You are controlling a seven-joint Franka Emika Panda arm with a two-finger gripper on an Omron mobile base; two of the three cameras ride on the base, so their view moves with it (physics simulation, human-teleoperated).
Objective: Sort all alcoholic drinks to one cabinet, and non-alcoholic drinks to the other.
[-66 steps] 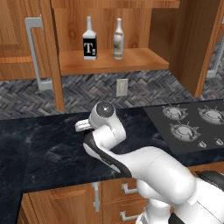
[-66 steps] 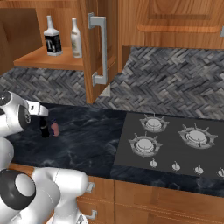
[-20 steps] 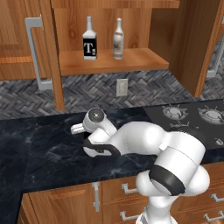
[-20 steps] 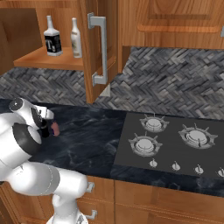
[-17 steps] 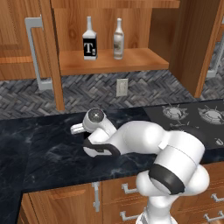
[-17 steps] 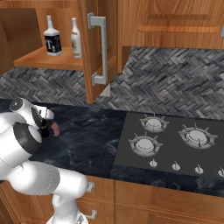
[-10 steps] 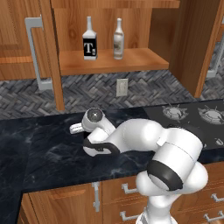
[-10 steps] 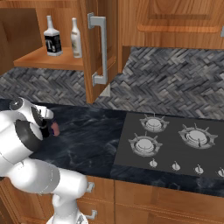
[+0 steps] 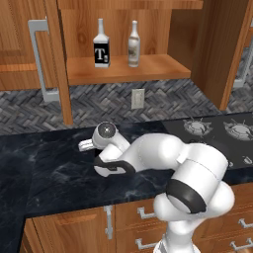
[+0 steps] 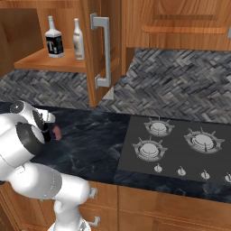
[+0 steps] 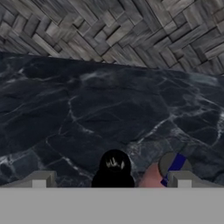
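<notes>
Two tall bottles stand on the open cabinet shelf: a square clear bottle with a black "T" label and a slim cream-white bottle. They also stand in the right base view, the square bottle left of the slim bottle. In the hand view my gripper is open, low over the dark counter. The black bottle stands between its fingers. The pink-purple bottle with a dark cap stands just inside the right finger. That pink bottle peeks out beside my hand.
My arm bends low across the counter's middle. The cabinet door with its metal handle hangs open above the counter. A gas hob fills the counter to the right. A wall outlet sits on the herringbone backsplash.
Since the earliest frame the arm has folded down and the hand has dropped to the counter by the small bottles. Over the last second it has barely moved.
</notes>
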